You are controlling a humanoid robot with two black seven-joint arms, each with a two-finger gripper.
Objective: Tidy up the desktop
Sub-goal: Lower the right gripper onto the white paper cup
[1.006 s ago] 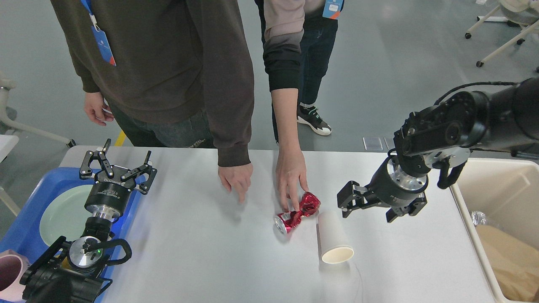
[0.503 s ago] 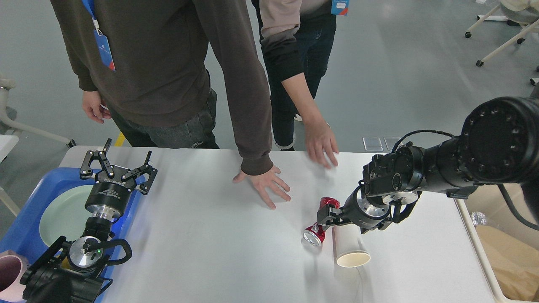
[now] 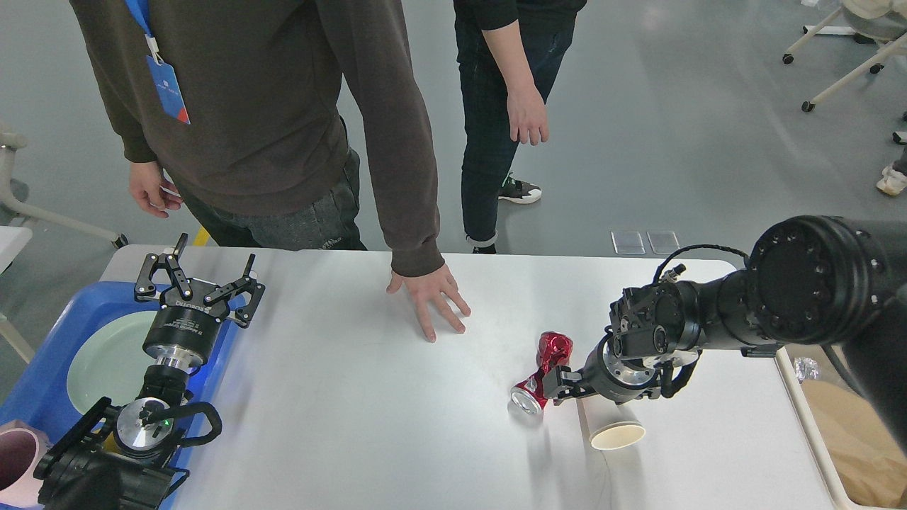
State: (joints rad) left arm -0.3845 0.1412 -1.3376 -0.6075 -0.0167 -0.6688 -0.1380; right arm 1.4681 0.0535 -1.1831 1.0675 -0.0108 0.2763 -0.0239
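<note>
Desktop (image 3: 340,425) — wide bare centre, can (image 3: 542,372) right

Beyond the right gripper (image 3: 560,384) lies smooth grey floor (image 3: 673,127), evenly lit, with white wheeled chair legs (image 3: 843,64) far off to its upper right and two clear floor plates (image 3: 645,241) nearer

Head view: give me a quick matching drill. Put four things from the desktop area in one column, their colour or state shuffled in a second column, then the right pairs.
Things:
1. crushed can
2. paper cup
3. tray
4. left tool

States:
A. blue, holds a pale green plate
B. open, above the tray edge
C. red, dented, at the right tool
D. white, lying on its side on the desktop

Pairs: 1-C, 2-D, 3-A, 4-B
</note>
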